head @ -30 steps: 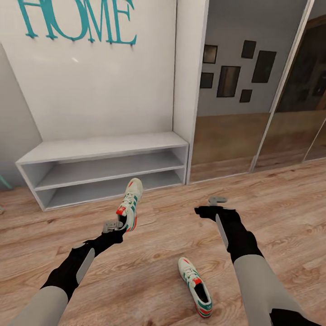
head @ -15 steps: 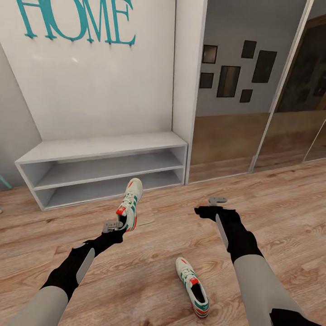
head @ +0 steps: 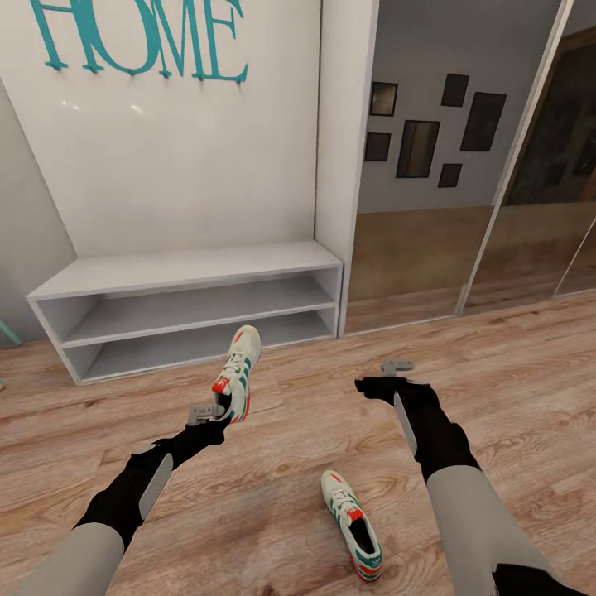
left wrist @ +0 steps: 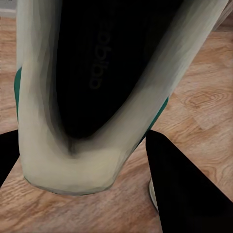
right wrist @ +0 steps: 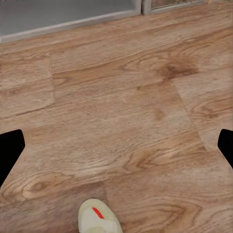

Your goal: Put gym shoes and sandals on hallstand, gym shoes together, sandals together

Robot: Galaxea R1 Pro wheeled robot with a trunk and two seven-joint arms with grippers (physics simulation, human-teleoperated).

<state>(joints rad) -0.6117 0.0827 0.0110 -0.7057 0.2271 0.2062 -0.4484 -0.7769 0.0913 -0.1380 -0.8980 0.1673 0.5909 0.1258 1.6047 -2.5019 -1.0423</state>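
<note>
My left gripper (head: 217, 411) is shut on the heel of one gym shoe (head: 238, 368), holding it just above the corridor floor (head: 273, 472), toe pointing at the hallstand (head: 190, 269). In the left wrist view the shoe's dark opening (left wrist: 97, 87) sits between my black fingers (left wrist: 184, 189). The second gym shoe (head: 352, 523) lies on the floor between my arms; its toe (right wrist: 99, 219) shows in the right wrist view. My right gripper (head: 399, 364) hangs open and empty over bare planks, fingers (right wrist: 9, 150) wide apart. The sandals are out of view.
The hallstand's low two-tier base stands against a white back panel with teal HOME lettering (head: 141, 37). Mirrored sliding doors (head: 430, 165) run along the wall to its right. Open plank floor lies between me and the rack.
The whole picture has shifted slightly, so the camera moved a little. Both arms and the held shoe keep the same pose.
</note>
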